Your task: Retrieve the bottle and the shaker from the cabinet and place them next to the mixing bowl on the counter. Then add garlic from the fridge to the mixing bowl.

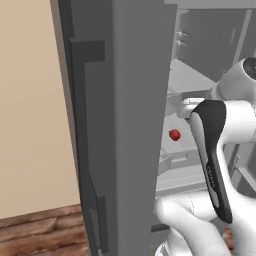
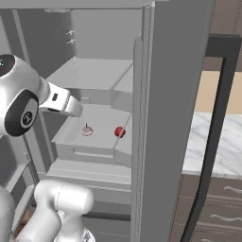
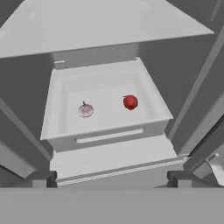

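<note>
The gripper (image 3: pixel 111 178) is wide open and holds nothing. The garlic (image 3: pixel 85 110) lies in the fridge (image 2: pixel 160 94) tray beside a red fruit (image 3: pixel 130 102); the arm should descend centred on the garlic, avoiding the fruit.

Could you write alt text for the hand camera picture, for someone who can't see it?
Looking into an open grey fridge: a pale shelf tray holds a small whitish garlic bulb and a red round fruit, lying apart. The open gripper hangs in front.
</note>
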### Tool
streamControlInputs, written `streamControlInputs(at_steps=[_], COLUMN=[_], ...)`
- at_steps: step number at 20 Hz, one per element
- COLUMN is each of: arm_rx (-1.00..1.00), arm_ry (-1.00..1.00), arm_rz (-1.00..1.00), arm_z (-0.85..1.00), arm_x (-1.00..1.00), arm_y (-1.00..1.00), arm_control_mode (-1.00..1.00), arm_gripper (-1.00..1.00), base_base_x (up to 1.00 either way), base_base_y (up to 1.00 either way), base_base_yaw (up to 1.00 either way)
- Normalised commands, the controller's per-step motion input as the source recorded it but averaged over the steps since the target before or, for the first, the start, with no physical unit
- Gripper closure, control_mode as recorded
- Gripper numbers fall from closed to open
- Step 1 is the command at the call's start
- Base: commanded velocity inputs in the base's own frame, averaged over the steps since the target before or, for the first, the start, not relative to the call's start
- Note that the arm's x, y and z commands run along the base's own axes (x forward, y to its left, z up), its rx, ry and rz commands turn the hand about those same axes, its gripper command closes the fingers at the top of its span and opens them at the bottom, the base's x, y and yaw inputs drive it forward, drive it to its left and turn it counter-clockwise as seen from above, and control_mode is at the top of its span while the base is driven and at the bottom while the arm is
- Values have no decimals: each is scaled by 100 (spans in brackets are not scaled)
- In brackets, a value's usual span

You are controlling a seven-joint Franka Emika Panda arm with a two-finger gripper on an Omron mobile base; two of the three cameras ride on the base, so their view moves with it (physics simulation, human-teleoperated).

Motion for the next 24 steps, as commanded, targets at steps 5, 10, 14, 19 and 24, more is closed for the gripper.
streamControlInputs(at_steps=[5,10,14,19,24], arm_rx=[7,1,-7,-11,0], arm_ry=[-16,-13,25,39,21], arm_rz=[5,11,6,7,9], arm_z=[-37,-52,-21,-8,-58], arm_x=[11,4,29,74,59], arm_y=[-7,8,27,8,-1], arm_control_mode=[-100,-100,-100,-100,-100], arm_gripper=[-100,-100,-100,-100,-100], base_base_x=[0,0,0,0,0], base_base_y=[0,0,0,0,0], base_base_yaw=[0,0,0,0,0])
